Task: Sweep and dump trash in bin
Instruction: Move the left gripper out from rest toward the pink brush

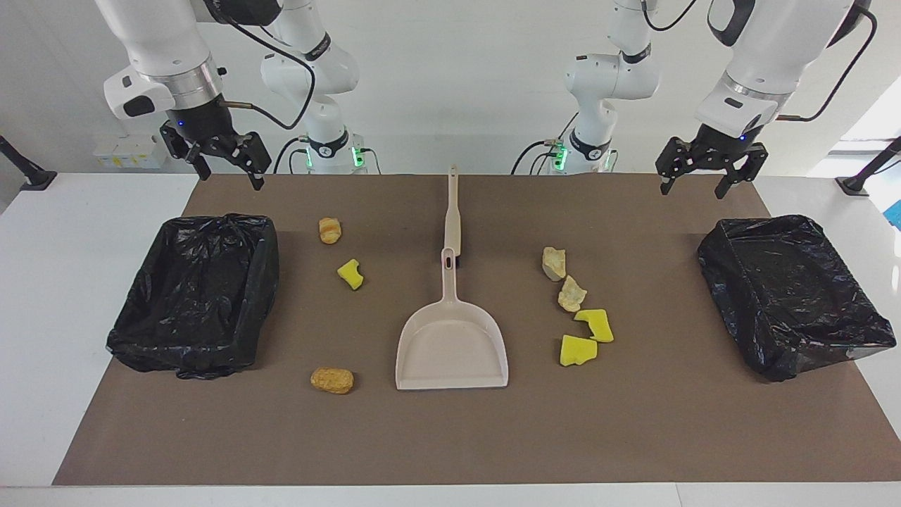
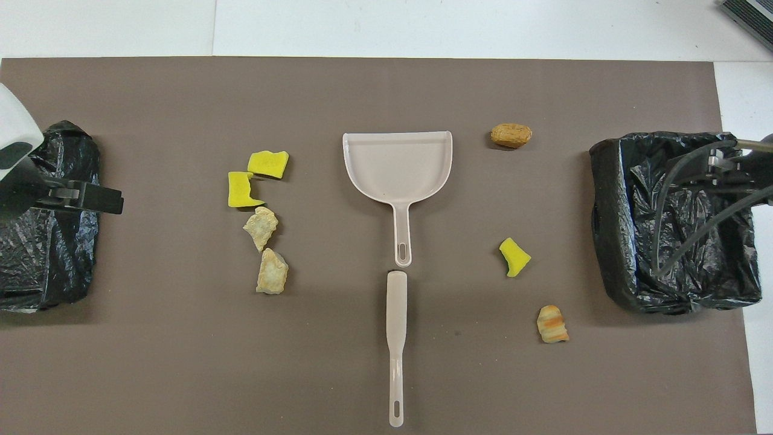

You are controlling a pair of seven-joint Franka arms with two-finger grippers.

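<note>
Seven scraps of trash lie on the brown mat. Toward the left arm's end are two yellow sponge chunks [image 1: 595,324] [image 2: 268,164] and two pale beige pieces [image 1: 554,263] [image 2: 272,272]. Toward the right arm's end are a bread-like lump [image 1: 329,230] [image 2: 552,324], a yellow chunk [image 1: 350,274] [image 2: 514,257] and a golden-brown lump [image 1: 332,380] [image 2: 511,135]. My left gripper [image 1: 695,184] [image 2: 90,198] is open and empty, raised over the bin at its end. My right gripper [image 1: 229,172] [image 2: 721,163] is open and empty, raised over the other bin.
A beige dustpan [image 1: 452,345] [image 2: 397,166] lies mid-mat, its handle pointing at the robots. A beige brush [image 1: 452,218] [image 2: 395,344] lies in line with it, nearer to the robots. Black-bag-lined bins stand at the right arm's end [image 1: 176,352] [image 2: 610,229] and the left arm's end [image 1: 809,345] [image 2: 60,272].
</note>
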